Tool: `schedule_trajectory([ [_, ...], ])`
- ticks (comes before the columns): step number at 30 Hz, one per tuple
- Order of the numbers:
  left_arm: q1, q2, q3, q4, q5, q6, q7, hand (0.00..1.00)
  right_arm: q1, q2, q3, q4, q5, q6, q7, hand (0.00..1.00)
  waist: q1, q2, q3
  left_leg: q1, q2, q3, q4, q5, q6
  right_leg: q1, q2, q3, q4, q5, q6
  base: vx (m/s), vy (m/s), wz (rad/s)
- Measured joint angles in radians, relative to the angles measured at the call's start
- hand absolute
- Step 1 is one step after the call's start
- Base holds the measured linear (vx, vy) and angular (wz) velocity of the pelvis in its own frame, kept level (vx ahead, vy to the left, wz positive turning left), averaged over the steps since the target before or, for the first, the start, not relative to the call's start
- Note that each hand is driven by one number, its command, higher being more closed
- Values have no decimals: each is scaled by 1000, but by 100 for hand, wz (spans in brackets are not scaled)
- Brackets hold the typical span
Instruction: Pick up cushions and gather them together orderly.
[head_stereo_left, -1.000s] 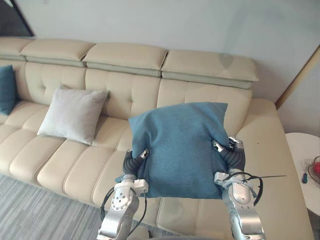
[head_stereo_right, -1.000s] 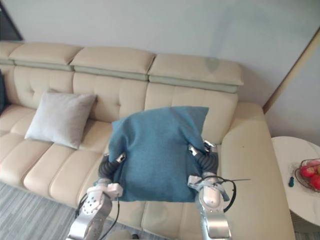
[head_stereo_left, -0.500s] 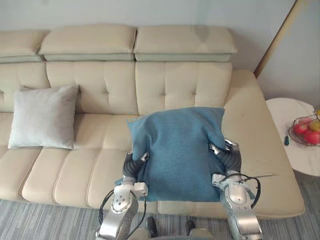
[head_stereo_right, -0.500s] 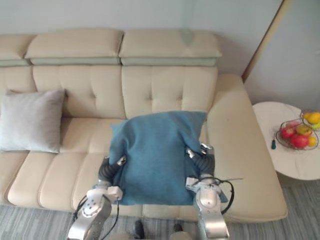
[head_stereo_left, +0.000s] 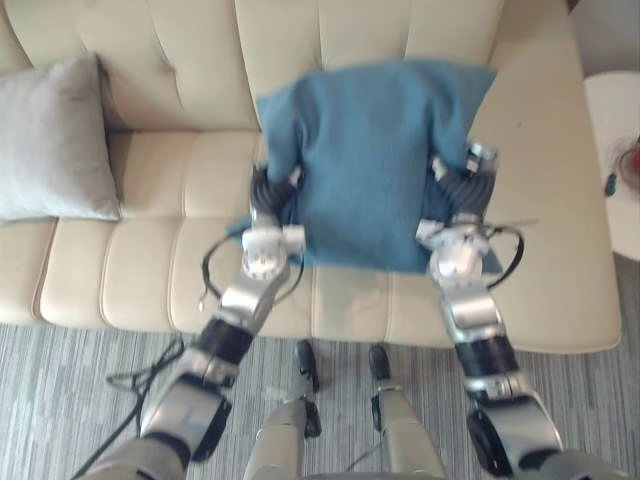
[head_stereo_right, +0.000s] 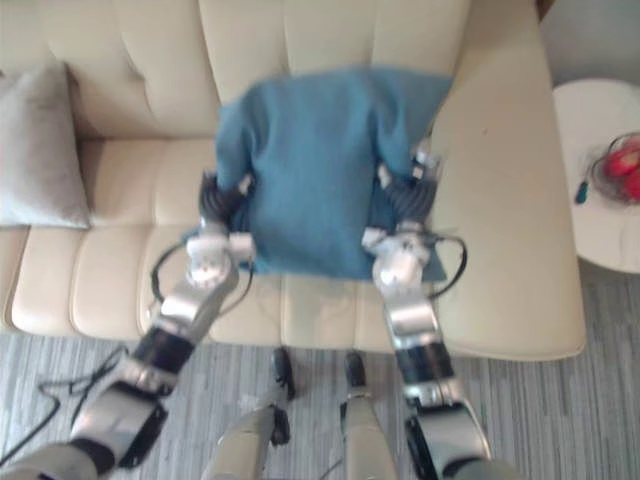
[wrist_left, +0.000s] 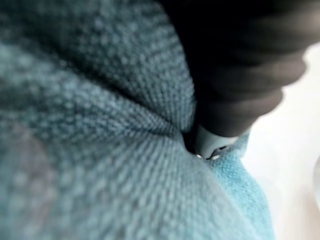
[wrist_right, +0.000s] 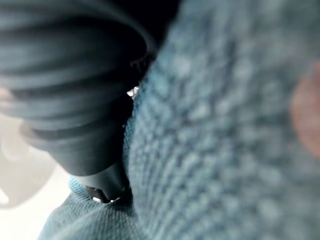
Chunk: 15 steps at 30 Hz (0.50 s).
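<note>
A blue cushion (head_stereo_left: 375, 160) is held up between my two hands over the right end of the beige sofa (head_stereo_left: 150, 260), its top edge near the backrest. My left hand (head_stereo_left: 268, 195) presses its left side and my right hand (head_stereo_left: 462, 185) its right side. Both hands' fingers are buried in the fabric. In the wrist views the blue cloth (wrist_left: 100, 150) (wrist_right: 225, 150) lies right against each hand's dark cover (wrist_left: 240, 75) (wrist_right: 70, 100). A grey cushion (head_stereo_left: 50, 140) leans against the backrest further left on the sofa.
A white round side table (head_stereo_left: 615, 150) stands to the right of the sofa, with a bowl of red fruit (head_stereo_right: 620, 160) on it. Grey striped carpet (head_stereo_left: 60, 380) runs along the sofa's front edge.
The whole view has tipped down toward the sofa's front edge and the floor, so the camera moved. Both arms reach further forward with the blue cushion still between the hands.
</note>
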Motion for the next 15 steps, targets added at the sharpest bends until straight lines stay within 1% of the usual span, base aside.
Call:
schedule_trajectory([
  [1,-28,0,6,12,0,-1,6,100,-31,-2,-3,14,-1,0,-8,100,0,4,3,-8,0,-2,-7,7,-2,-10,1,-2,1,2,0,-72,-26,10],
  [2,-123,0,28,63,0,-4,17,0,-124,-17,-12,54,-7,5,-29,0,0,11,24,-23,1,-7,-26,27,-2,-32,3,-9,3,9,-1,-42,-18,9],
  [3,-190,-2,52,106,3,-8,30,0,-197,-17,-32,92,-26,8,-50,0,0,17,42,-31,3,-12,-43,41,-6,-46,6,-15,3,13,-2,-33,-16,9],
  [5,-265,-3,76,157,4,-12,48,0,-282,-20,-47,146,-38,10,-74,0,0,22,52,-48,5,-17,-61,57,-9,-71,10,-20,5,15,-4,-5,-23,7],
  [6,-332,-4,111,208,9,-13,73,0,-367,-21,-64,208,-35,10,-90,0,-2,27,58,-68,7,-27,-84,76,-21,-99,13,-29,7,17,-6,14,-29,11],
  [8,-391,-17,150,274,9,-15,76,0,-439,-36,-75,294,-26,10,-87,0,-4,33,64,-93,10,-50,-84,86,-28,-116,13,-44,7,17,-7,35,-42,23],
  [9,-448,-33,190,353,-2,-10,70,0,-514,-60,-86,409,35,16,-48,0,-1,33,72,-111,13,-69,-84,100,-47,-128,13,-57,7,18,-8,56,-63,28],
  [10,-467,-36,206,387,-3,-7,65,0,-547,-66,-96,466,58,24,-25,0,0,33,85,-111,16,-75,-84,104,-53,-126,14,-66,7,18,-8,54,-54,22],
  [11,-473,-36,217,400,-4,-2,54,0,-562,-68,-97,490,79,27,-12,0,0,33,91,-111,17,-76,-84,107,-57,-125,14,-69,7,18,-8,61,-56,13],
  [12,-491,-34,231,435,-15,10,37,0,-593,-74,-95,546,122,33,20,0,2,33,107,-112,19,-79,-84,113,-66,-124,14,-77,8,18,-8,51,-46,9],
  [13,-496,-34,243,447,-21,15,26,0,-604,-76,-94,567,151,35,37,0,4,32,113,-112,21,-81,-84,114,-67,-124,16,-78,8,17,-8,66,-61,8],
  [15,-505,-35,265,518,-23,46,-16,0,-625,-76,-86,656,266,43,90,0,8,33,128,-119,26,-84,-84,123,-79,-125,19,-85,6,17,-8,67,-65,7],
])
